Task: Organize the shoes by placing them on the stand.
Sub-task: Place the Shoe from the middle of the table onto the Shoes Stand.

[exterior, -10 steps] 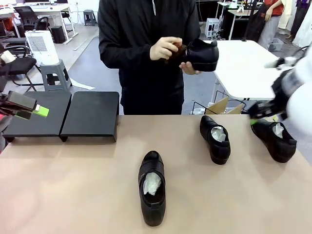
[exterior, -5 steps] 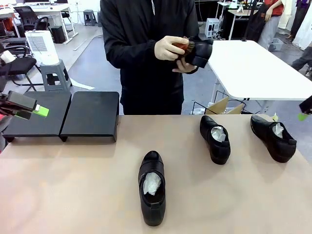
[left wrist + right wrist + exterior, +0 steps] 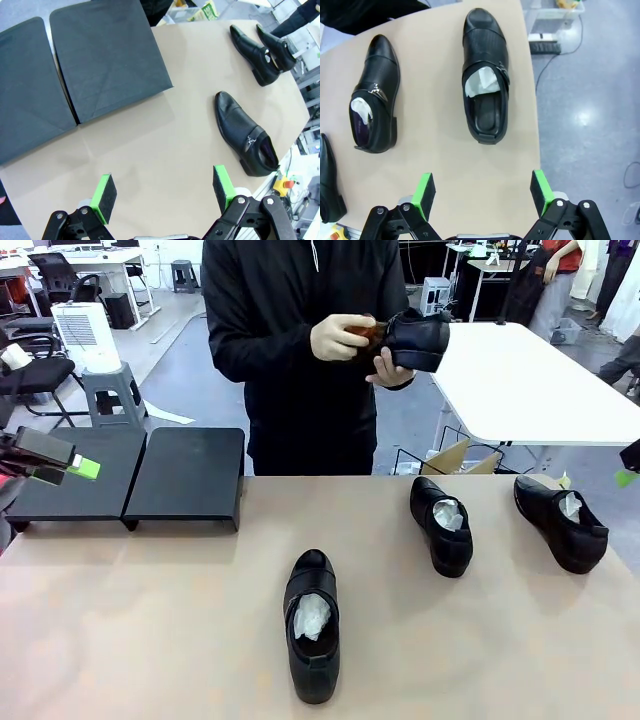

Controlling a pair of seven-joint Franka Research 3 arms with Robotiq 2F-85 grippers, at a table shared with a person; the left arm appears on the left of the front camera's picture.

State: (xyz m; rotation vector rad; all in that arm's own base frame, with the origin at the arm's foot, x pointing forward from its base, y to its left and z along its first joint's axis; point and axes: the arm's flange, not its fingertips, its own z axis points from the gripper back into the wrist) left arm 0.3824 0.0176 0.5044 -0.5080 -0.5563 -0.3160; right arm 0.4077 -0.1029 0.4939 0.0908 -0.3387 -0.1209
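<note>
The left gripper [image 3: 165, 192] and right gripper [image 3: 482, 192] gape empty; I'd lower the right squarely astride the shoe [image 3: 484, 75] near the desk's [image 3: 445, 160] right edge.

Your right end effector [image 3: 482, 192] hung spread wide above the surface [image 3: 435, 155]; ahead lay one shoe [image 3: 485, 75] by its edge, another shoe [image 3: 374, 107] apart.
</note>
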